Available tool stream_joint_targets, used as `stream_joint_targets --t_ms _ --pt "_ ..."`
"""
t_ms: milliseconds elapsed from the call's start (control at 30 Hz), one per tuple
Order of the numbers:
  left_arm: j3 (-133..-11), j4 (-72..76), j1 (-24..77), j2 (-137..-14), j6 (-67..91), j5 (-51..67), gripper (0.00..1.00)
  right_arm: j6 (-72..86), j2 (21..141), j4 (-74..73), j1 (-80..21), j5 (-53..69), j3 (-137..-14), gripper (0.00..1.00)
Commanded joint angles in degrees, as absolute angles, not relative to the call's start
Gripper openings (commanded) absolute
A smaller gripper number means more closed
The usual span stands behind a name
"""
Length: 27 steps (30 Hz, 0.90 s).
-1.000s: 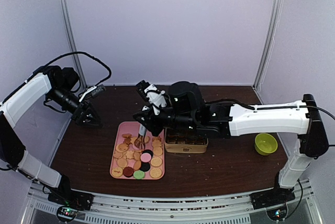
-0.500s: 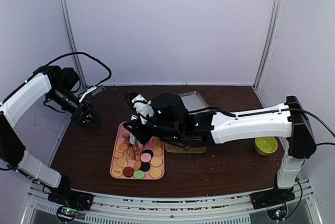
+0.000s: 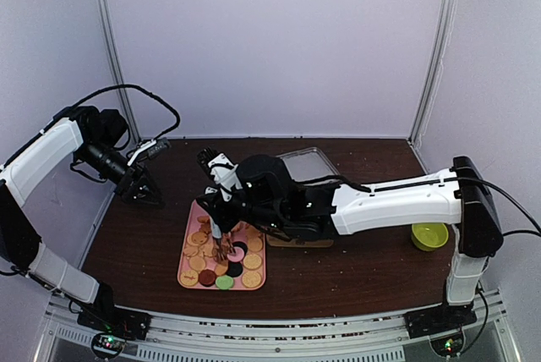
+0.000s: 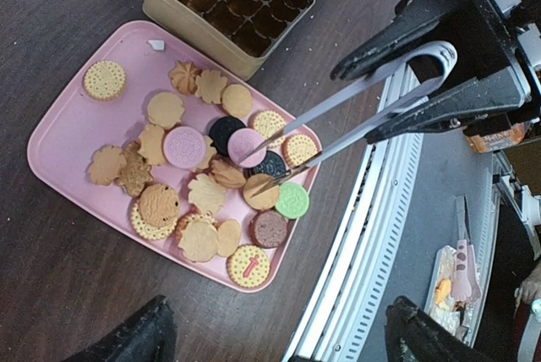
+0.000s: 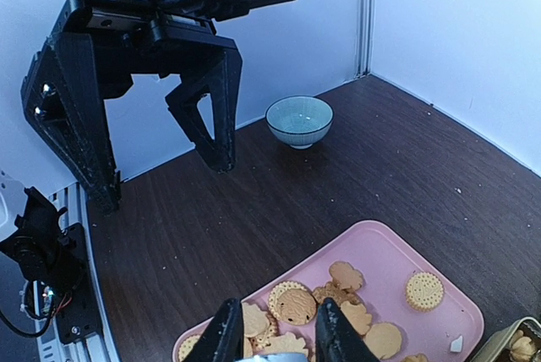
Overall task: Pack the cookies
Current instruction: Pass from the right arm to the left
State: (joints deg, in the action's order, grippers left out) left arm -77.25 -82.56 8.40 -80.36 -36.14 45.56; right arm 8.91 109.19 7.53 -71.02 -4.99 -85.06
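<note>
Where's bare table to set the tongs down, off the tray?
Two bare stretches of table: left of the tray, out to the blue bowl, though the left gripper hangs above it; and front right, between tin and green bowl. Crowded: the tray, covered in cookies, with the right gripper and tongs above.

You have dark table (image 3: 355, 282): pink tray (image 3: 184, 276) lower centre-left, gold tin (image 3: 300, 242) touching its right, green bowl (image 3: 429, 233) far right, metal lid (image 3: 306, 159) centre.
</note>
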Motion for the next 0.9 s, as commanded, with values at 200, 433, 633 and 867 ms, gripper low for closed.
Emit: stream_joint_targets --t_ms 200,433,633,867 --pt "-76.64 -82.72 8.22 -80.24 -37.30 45.57 0.88 8.45 109.32 8.57 -71.45 -6.59 -86.00 0.19" --pt "-76.65 -82.71 8.25 -79.94 -37.25 45.45 0.88 8.39 109.41 8.60 -71.48 -6.92 -87.80 0.10" --pt "-75.86 -82.15 8.26 -79.56 -37.30 46.80 0.87 8.19 106.91 10.29 -71.46 -9.71 -87.79 0.04" --pt "-74.14 -81.87 8.39 -78.51 -40.25 54.77 0.86 15.62 102.47 18.28 -69.70 -8.24 -83.84 0.03"
